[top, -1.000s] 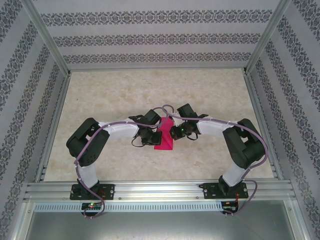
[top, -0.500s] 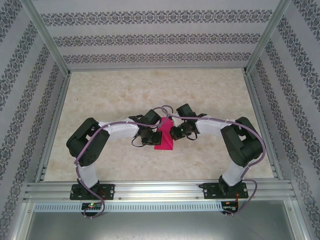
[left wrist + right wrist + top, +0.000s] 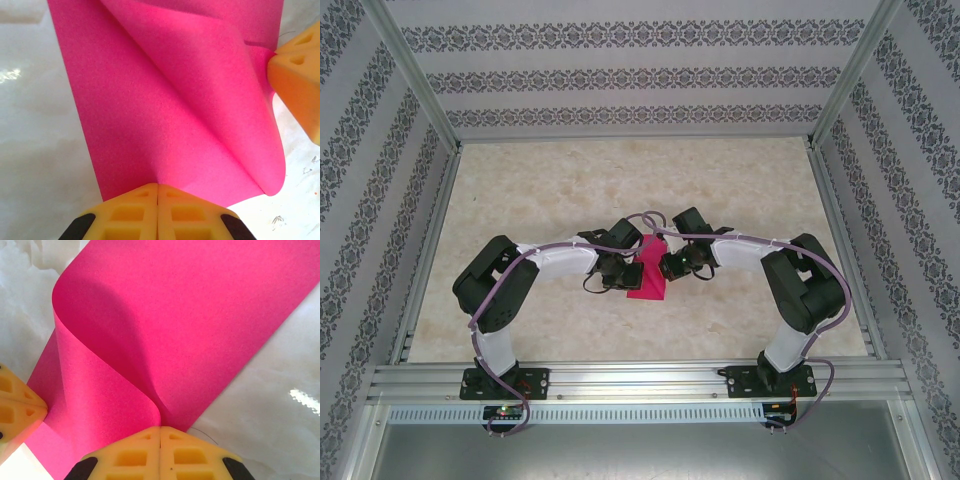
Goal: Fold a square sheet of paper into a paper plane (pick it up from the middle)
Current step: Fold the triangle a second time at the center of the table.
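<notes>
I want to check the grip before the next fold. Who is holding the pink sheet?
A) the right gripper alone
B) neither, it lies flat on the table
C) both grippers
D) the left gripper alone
C: the left gripper and the right gripper are each pinched shut on an edge of the square sheet of paper, which curls between them.

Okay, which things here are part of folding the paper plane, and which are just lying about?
Part of the job: square sheet of paper, one flap curled over; left gripper and right gripper, both shut on its edges.
Just about: table, purple cables, metal frame, patterned walls.
</notes>
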`<state>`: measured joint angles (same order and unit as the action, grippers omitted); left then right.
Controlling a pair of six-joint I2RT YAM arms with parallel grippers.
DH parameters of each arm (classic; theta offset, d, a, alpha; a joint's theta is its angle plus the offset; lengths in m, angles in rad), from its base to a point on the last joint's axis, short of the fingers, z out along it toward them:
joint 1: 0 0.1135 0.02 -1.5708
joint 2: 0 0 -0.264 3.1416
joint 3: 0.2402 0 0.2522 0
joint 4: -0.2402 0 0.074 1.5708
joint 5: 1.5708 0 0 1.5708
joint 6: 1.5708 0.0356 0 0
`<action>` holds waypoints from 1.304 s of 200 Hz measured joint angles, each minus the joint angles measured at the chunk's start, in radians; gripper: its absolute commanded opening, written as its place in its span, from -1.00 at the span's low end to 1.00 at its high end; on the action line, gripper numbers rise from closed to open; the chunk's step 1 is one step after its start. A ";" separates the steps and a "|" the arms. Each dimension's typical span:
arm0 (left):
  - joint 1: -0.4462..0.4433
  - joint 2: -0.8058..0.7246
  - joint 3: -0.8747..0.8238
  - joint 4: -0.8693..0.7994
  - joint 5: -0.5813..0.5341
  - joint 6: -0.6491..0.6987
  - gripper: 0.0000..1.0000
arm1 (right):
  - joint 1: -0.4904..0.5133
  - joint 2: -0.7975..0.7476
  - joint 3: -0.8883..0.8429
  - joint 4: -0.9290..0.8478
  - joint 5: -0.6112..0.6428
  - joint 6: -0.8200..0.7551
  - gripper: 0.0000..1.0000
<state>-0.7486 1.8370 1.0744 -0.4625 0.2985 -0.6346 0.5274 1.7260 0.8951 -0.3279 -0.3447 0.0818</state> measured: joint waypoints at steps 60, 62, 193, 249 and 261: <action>0.000 0.000 0.013 -0.030 -0.032 0.018 -0.82 | 0.000 0.000 0.032 -0.002 -0.007 -0.007 -0.88; 0.000 0.000 0.013 -0.031 -0.032 0.019 -0.82 | 0.000 0.000 0.033 -0.002 -0.008 -0.007 -0.88; 0.000 0.004 0.033 -0.067 -0.066 0.044 -0.83 | -0.006 0.000 0.051 -0.048 -0.005 -0.020 -0.88; 0.000 0.011 0.045 -0.081 -0.073 0.059 -0.83 | -0.006 -0.022 0.047 -0.031 -0.043 -0.001 -0.88; 0.000 0.011 0.045 -0.081 -0.073 0.059 -0.83 | -0.006 -0.016 0.054 -0.030 -0.053 0.002 -0.88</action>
<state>-0.7486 1.8477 1.1194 -0.5438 0.2256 -0.5755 0.5209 1.7100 0.9489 -0.3576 -0.3977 0.0834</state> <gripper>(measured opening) 0.087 0.065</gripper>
